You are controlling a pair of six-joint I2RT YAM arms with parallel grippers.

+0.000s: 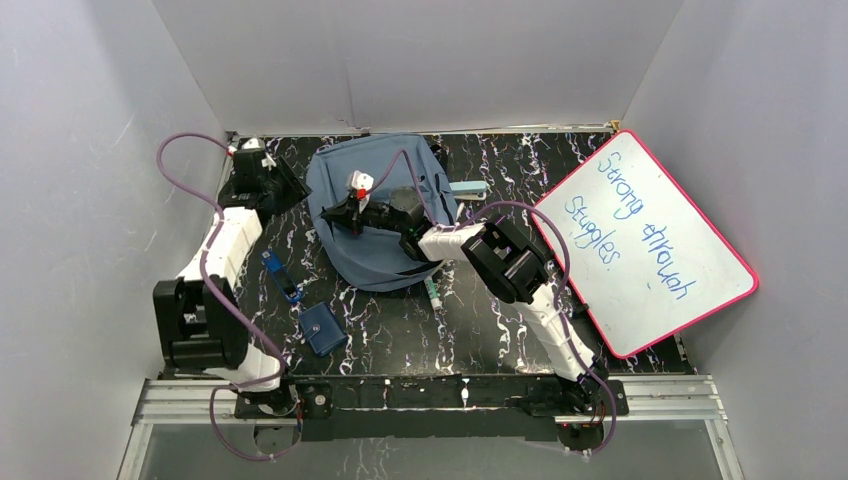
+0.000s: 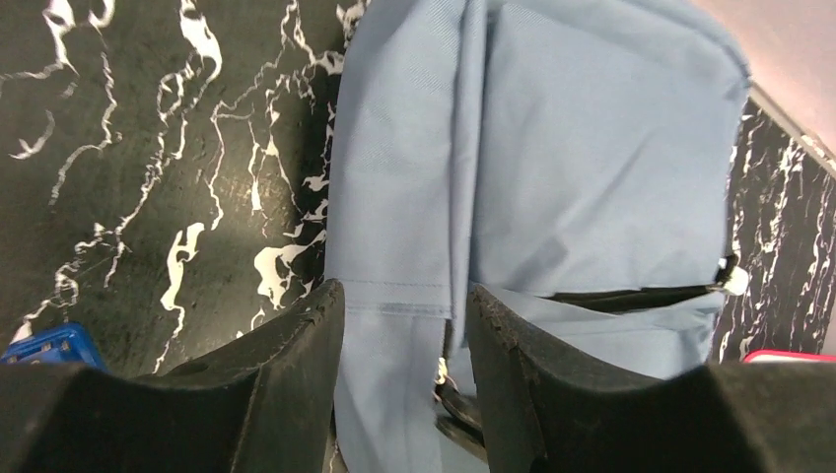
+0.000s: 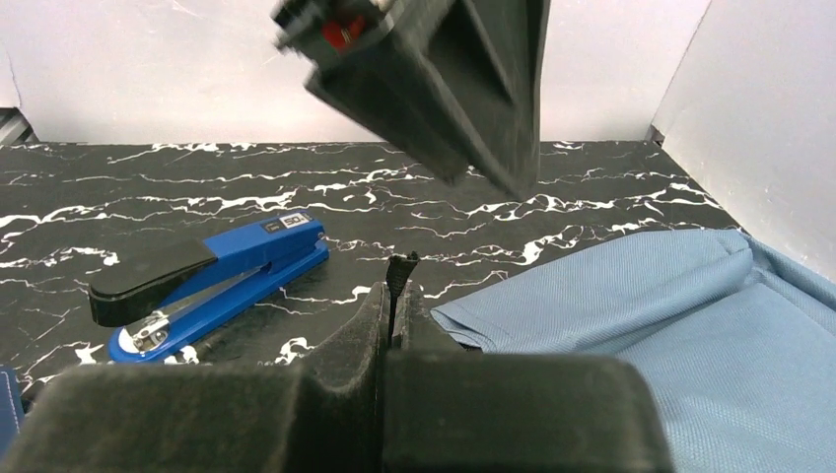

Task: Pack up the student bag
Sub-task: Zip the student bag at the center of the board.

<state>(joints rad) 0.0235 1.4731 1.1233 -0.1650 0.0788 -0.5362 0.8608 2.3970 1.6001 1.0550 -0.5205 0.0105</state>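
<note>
The slate-blue student bag (image 1: 385, 240) lies flat in the middle of the table; it also shows in the left wrist view (image 2: 592, 148) and the right wrist view (image 3: 641, 325). My left gripper (image 1: 297, 190) is at the bag's left edge. Its jaws (image 2: 404, 296) stand open in the air. My right gripper (image 1: 335, 214) reaches over the bag to its left side. It (image 3: 394, 286) is shut on a thin black pull tab (image 3: 400, 266) of the bag. My left gripper also hangs at the top of the right wrist view (image 3: 434, 89).
A blue stapler (image 1: 282, 276) and a small dark-blue pouch (image 1: 322, 330) lie left of the bag. A green marker (image 1: 433, 290) lies at its near edge and a light-blue item (image 1: 468, 187) at its right. A red-framed whiteboard (image 1: 645, 240) fills the right side. Grey walls surround the table.
</note>
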